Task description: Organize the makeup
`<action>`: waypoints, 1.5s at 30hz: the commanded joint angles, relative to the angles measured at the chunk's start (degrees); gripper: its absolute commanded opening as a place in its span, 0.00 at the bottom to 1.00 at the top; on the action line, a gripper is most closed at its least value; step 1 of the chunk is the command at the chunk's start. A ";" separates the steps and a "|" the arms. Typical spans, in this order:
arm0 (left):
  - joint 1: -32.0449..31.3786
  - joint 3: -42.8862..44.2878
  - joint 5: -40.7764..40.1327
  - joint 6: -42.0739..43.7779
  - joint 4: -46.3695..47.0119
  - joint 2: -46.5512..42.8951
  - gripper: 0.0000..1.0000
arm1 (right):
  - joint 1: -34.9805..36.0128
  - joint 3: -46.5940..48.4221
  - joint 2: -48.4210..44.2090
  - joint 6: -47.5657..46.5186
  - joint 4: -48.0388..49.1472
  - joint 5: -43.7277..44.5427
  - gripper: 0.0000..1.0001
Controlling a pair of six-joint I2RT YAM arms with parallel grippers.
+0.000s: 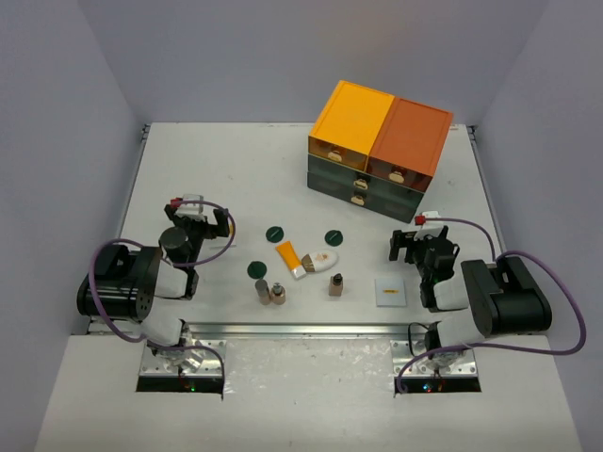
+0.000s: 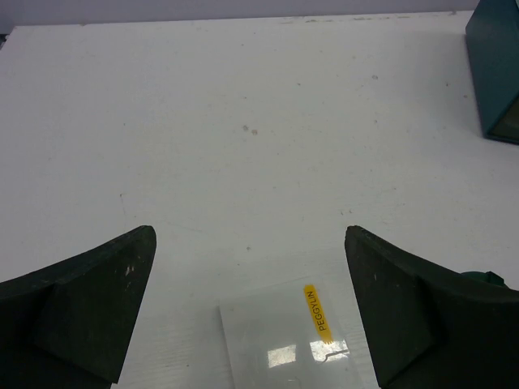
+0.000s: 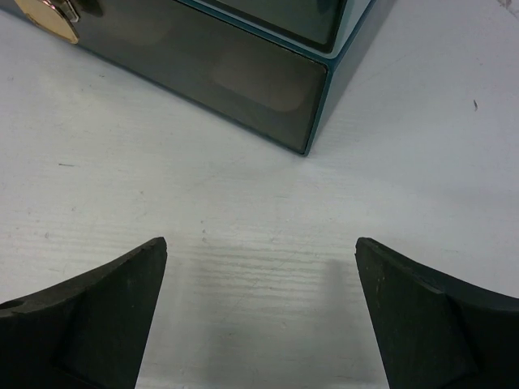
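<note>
The makeup lies in the middle of the table in the top view: three dark green discs (image 1: 274, 233) (image 1: 332, 238) (image 1: 254, 270), an orange tube (image 1: 288, 256), a white oval piece (image 1: 322, 261), three small brown bottles (image 1: 263, 290) (image 1: 278, 293) (image 1: 335, 284) and a flat white square (image 1: 390, 293). My left gripper (image 1: 200, 218) (image 2: 250, 235) is open, left of the items. A flat clear square with a yellow label (image 2: 292, 340) lies on the table between its fingers, untouched. My right gripper (image 1: 415, 247) (image 3: 260, 243) is open over bare table, just behind the white square.
A drawer chest (image 1: 382, 151) with orange tops and dark teal drawers stands at the back right. Its corner (image 3: 316, 105) and a gold handle (image 3: 49, 20) are close in front of the right gripper. It shows far right (image 2: 495, 73) in the left wrist view.
</note>
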 commanded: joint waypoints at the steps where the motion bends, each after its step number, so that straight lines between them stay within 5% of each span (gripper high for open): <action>1: 0.40 0.20 -0.25 -0.37 2.05 -0.78 1.00 | -0.65 0.80 -0.71 -0.17 1.42 -0.88 0.99; 4: 0.40 0.20 -0.19 -0.37 2.04 -0.78 1.00 | -0.71 0.71 -0.83 -0.16 1.42 -0.84 0.99; 8: 0.39 1.71 0.28 -0.22 -0.01 -3.89 1.00 | -0.65 2.10 -12.05 1.81 -9.84 3.67 0.99; 11: 0.40 12.92 2.46 -0.73 -24.50 -13.48 1.00 | -0.65 3.13 -21.59 4.23 -17.88 2.49 0.99; 14: 0.35 27.10 13.80 0.75 -46.17 -17.81 1.00 | -0.65 7.39 -29.70 8.72 -31.57 3.87 0.99; 20: -3.89 51.67 18.66 4.01 -79.15 -11.35 0.94 | -0.83 18.28 -40.66 15.24 -55.40 6.84 0.99; 24: -10.70 62.94 11.76 8.64 -86.45 -6.82 0.93 | -0.74 26.90 -42.45 18.89 -65.39 0.50 0.82; 27: -11.11 64.44 11.83 7.79 -88.01 -6.03 0.93 | -0.41 33.17 -40.50 22.44 -67.80 -8.51 0.60; 29: -11.09 64.09 9.41 7.80 -89.19 -6.37 0.93 | 2.07 36.62 -38.66 25.83 -70.08 -8.21 0.55; 34: -11.01 56.72 1.45 9.17 -88.98 -10.21 0.96 | 14.93 45.33 -33.60 31.73 -76.63 21.28 0.63; 37: -10.45 51.42 -1.25 10.87 -87.60 -13.33 0.99 | 24.57 48.85 -27.77 30.68 -75.62 38.45 0.86; 39: -9.53 49.48 -2.09 11.41 -86.77 -14.31 1.00 | 28.28 51.68 -21.83 27.66 -75.57 45.03 0.91; 45: -2.60 43.01 1.66 11.58 -84.22 -17.52 1.00 | 29.57 55.39 -14.08 29.89 -74.25 58.45 0.84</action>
